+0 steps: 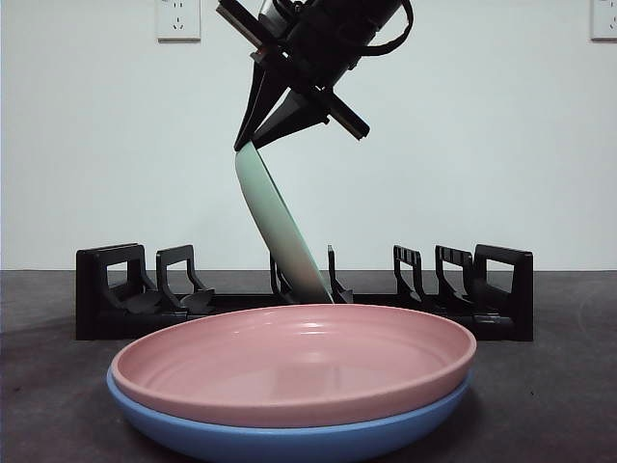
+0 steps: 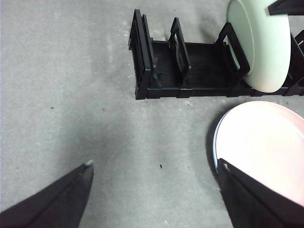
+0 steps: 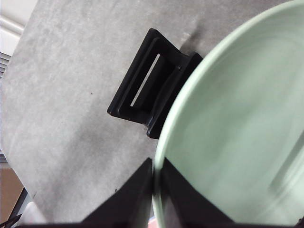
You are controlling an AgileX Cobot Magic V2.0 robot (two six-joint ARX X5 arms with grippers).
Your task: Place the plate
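nearest the front camera, a pink plate [image 1: 294, 371] sits nested inside a blue plate [image 1: 289, 439], both shallow, round and smooth with a soft sheen, stacked on the grey, matte, faintly speckled table [image 1: 549, 386]. behind them runs a black plastic dish rack [image 1: 125, 299], long and low, with upright looped dividers forming slots along its length.

a pale green plate [image 1: 280, 227], glossy and thin-rimmed, stands on edge in the middle of the rack, its bottom edge down between two central dividers and its top leaning over to one side. the right gripper [image 1: 253, 135] comes down from above and is clenched on the top of the green plate's rim; in the right wrist view the two black jaws pinch the rim [image 3: 154, 183] from either side, the plate's concave face filling much of that picture.

the left gripper [image 2: 156, 168] hangs over bare table beside the rack's end, jaws spread wide apart and holding nothing, the pink and blue stack just by one jaw.
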